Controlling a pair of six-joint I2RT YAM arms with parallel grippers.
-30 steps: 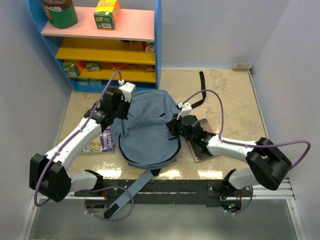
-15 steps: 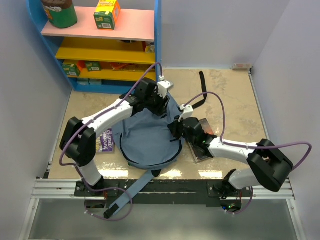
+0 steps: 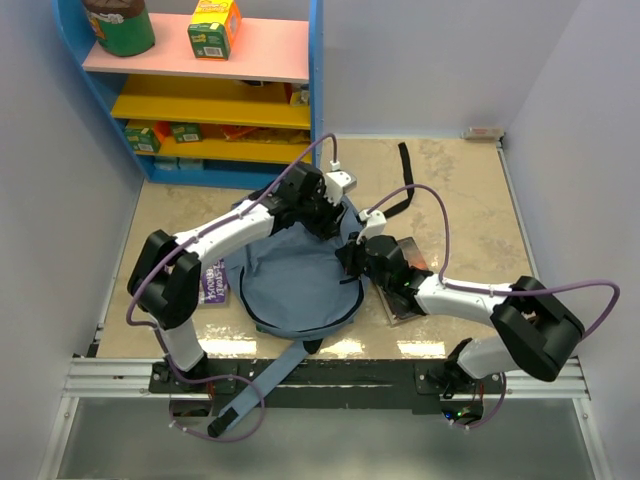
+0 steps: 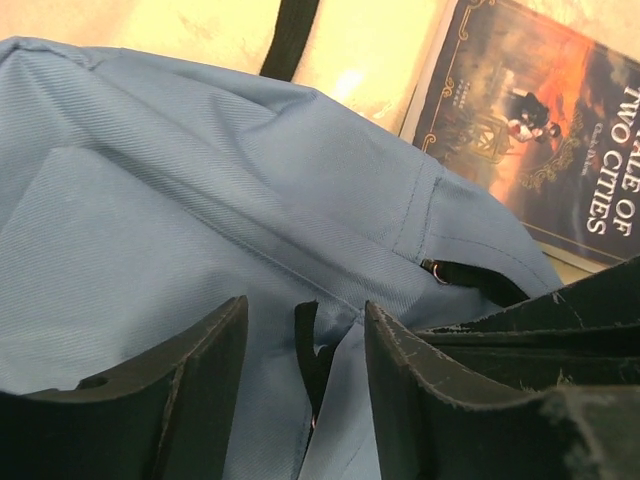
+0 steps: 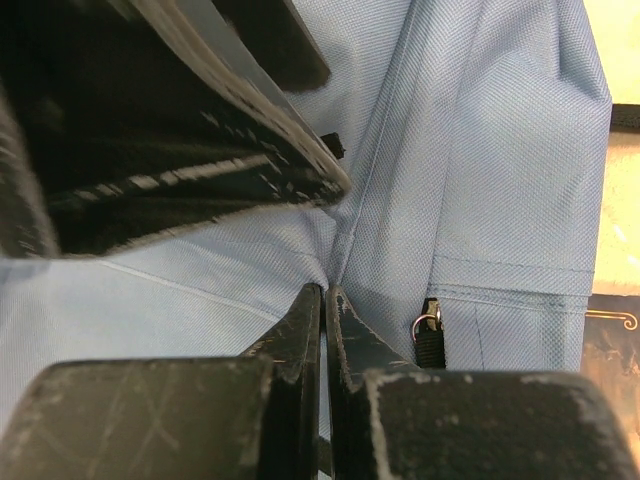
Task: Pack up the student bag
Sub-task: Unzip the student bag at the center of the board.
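Note:
The student bag (image 3: pixel 295 270), slate-blue fabric, lies flat in the middle of the table. My left gripper (image 3: pixel 332 222) hangs over its upper right edge. In the left wrist view the left gripper (image 4: pixel 305 320) is open, and a black zipper pull (image 4: pixel 306 345) and a raised fold of bag fabric (image 4: pixel 150 200) sit between its fingers, ungripped. My right gripper (image 3: pixel 351 256) is at the bag's right edge. In the right wrist view the right gripper (image 5: pixel 326 292) is shut on a pinched ridge of the bag (image 5: pixel 480 150), with the left gripper's black fingers (image 5: pixel 200 140) just above it.
A book, A Tale of Two Cities (image 4: pixel 540 130), lies right of the bag, partly under my right arm (image 3: pixel 398 305). A purple printed item (image 3: pixel 212 280) lies left of the bag. A black strap (image 3: pixel 404 165) trails behind. The blue shelf unit (image 3: pixel 200 100) stands at the back left.
My left arm swung from the bag's left side across to its upper right edge, and its gripper went from shut to open. The right gripper kept its pinch on the bag.

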